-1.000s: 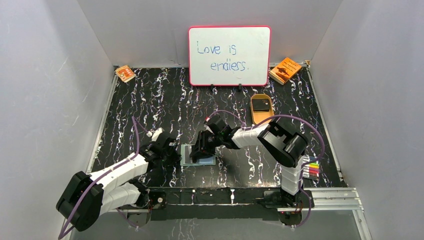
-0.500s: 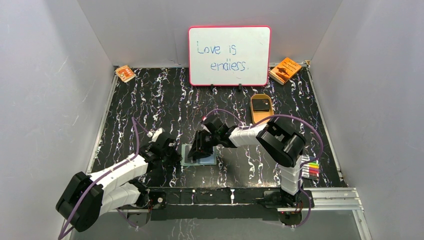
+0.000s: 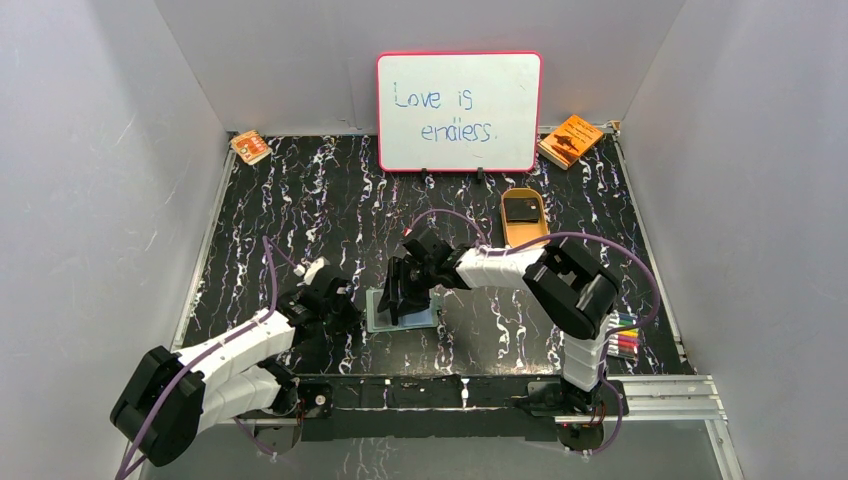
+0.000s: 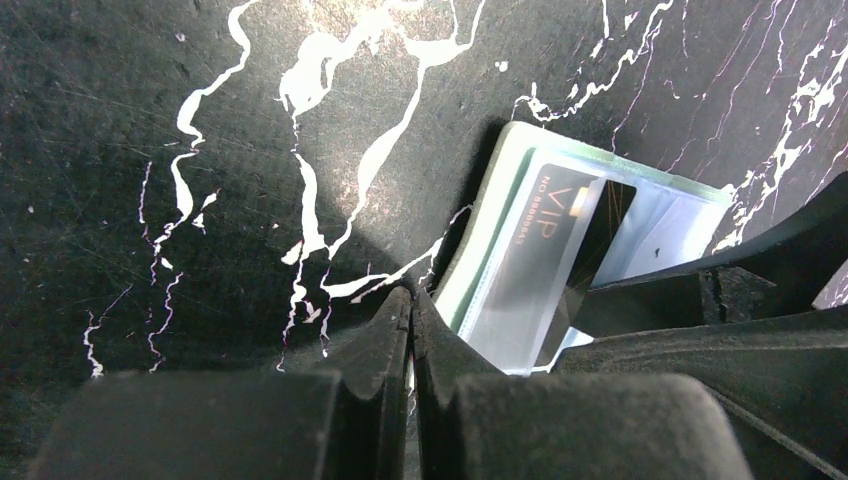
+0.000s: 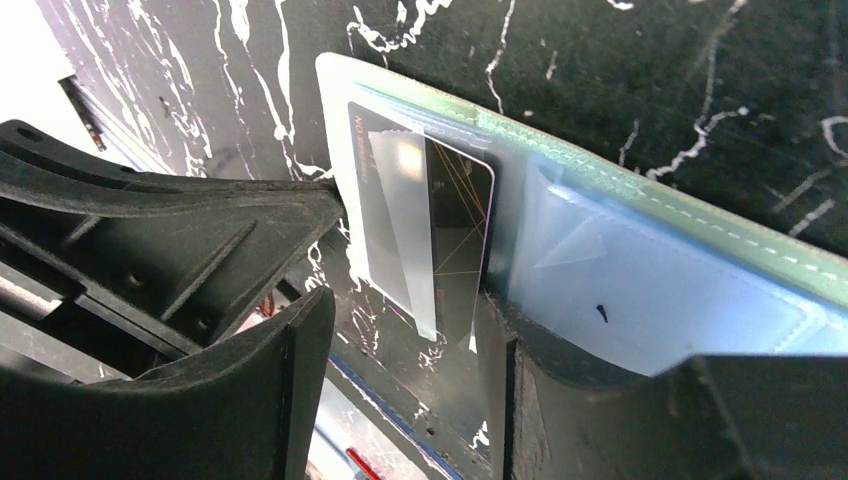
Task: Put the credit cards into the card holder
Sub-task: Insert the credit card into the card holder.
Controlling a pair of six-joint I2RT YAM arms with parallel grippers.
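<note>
The card holder (image 3: 378,318) lies open on the black marbled table, pale blue-white inside with a grey-green rim (image 5: 650,215). A dark credit card (image 5: 440,220) marked VIP (image 4: 545,250) sits partly under its clear left pocket. My right gripper (image 5: 400,350) hovers over the holder, open, and its right finger (image 5: 500,390) stands at the card's near edge. My left gripper (image 4: 410,295) is shut with nothing in it, tips on the table at the holder's left edge. Another dark credit card (image 3: 521,209) lies in the tan tray.
The tan oval tray (image 3: 510,236) stands behind the right arm. A whiteboard (image 3: 458,110) leans on the back wall, with orange booklets at the back left (image 3: 250,147) and back right (image 3: 570,140). Coloured markers (image 3: 622,338) lie at the front right.
The right gripper has opened wider and shifted slightly left over the holder, leaving the card in the pocket. The left arm has stayed put.
</note>
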